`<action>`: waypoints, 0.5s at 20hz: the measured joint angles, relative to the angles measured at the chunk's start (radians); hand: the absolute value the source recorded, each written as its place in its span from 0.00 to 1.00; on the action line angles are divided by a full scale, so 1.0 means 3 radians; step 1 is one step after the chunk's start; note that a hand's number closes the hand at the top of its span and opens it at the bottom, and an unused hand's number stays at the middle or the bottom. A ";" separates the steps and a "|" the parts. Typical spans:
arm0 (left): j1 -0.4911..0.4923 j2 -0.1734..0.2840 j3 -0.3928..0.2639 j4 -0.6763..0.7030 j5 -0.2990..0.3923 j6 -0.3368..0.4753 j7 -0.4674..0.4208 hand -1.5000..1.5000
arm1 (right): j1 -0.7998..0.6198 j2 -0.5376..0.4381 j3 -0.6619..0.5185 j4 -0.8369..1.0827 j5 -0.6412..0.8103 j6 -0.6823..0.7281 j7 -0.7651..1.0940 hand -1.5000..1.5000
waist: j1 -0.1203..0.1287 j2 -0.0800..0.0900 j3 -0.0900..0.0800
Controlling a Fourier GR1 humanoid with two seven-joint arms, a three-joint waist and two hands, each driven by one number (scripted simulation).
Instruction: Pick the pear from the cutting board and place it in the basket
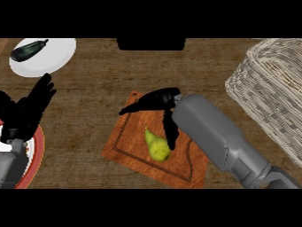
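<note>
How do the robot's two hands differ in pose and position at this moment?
The right hand reaches over the wooden cutting board, fingers spread pointing left and down beside the yellow-green pear; the left hand rests at the left edge, fingers upward. The right hand is above the board, the left hand above the red-rimmed plate. Both are black, open and hold nothing.

White plate [55, 55] bearing perhaps an eggplant [28, 49]; red-rimmed plate [38, 150].

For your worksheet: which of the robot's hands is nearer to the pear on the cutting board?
Right. The right hand is over the cutting board, its thumb beside the pear. The left hand rests far off to the left.
</note>
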State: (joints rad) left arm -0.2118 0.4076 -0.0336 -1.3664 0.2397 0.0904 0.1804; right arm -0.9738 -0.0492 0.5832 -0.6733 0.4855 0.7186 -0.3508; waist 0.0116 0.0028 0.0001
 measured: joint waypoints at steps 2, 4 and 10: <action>-0.0038 -0.0013 0.0027 0.0021 -0.0022 -0.0019 0.0025 0.50 | -0.0006 0.0036 -0.0032 0.0082 0.0067 -0.0040 -0.0060 0.00 | 0.0000 0.0001 0.0000; -0.0049 -0.0038 0.0039 0.0015 -0.0051 -0.0012 0.0057 0.50 | 0.0007 0.0020 -0.0072 0.0045 0.0079 0.0005 -0.0047 0.00 | -0.0007 -0.0002 0.0000; 0.0013 -0.0062 0.0093 -0.0036 -0.0098 -0.0047 0.0057 0.50 | 0.0152 -0.0007 -0.0080 -0.0070 0.0100 0.0028 -0.0128 0.00 | -0.0010 -0.0005 0.0000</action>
State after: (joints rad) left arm -0.2079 0.3891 -0.0058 -1.3771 0.2102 0.0762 0.1976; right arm -0.9284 -0.0513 0.5592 -0.6944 0.5154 0.7269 -0.3893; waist 0.0084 0.0013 0.0002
